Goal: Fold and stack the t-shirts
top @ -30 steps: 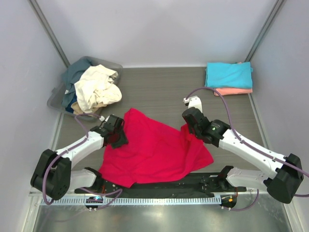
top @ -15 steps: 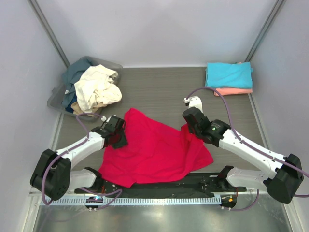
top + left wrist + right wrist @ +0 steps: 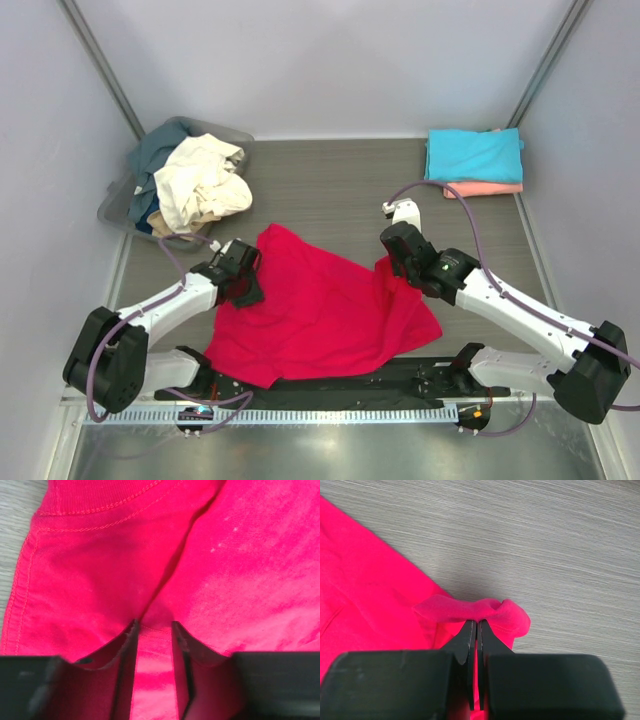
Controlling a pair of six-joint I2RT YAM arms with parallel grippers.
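Note:
The crimson red t-shirt [image 3: 320,310] lies crumpled and spread on the table between my arms. My left gripper [image 3: 243,288] is at its left edge, near a hem [image 3: 30,570]. Its jaws are narrowly apart and closing over the red cloth [image 3: 152,645]. My right gripper [image 3: 392,264] is at the shirt's right edge, shut on a small folded lip of red cloth [image 3: 485,611] well above the table. The turquoise t-shirt [image 3: 475,155] lies folded on the salmon pink one [image 3: 490,188] at the back right. The cream [image 3: 205,180] and slate blue [image 3: 155,150] shirts are heaped in the tub.
The grey plastic tub [image 3: 112,208] stands at the back left, close behind my left arm. Bare wood-grain table [image 3: 330,190] lies behind the red shirt. A black rail [image 3: 400,375] runs along the near edge under the shirt's front. Side walls stand on both sides.
Almost nothing has changed. My left gripper has shifted slightly on the shirt's left edge. My right gripper still holds the same lip of red cloth.

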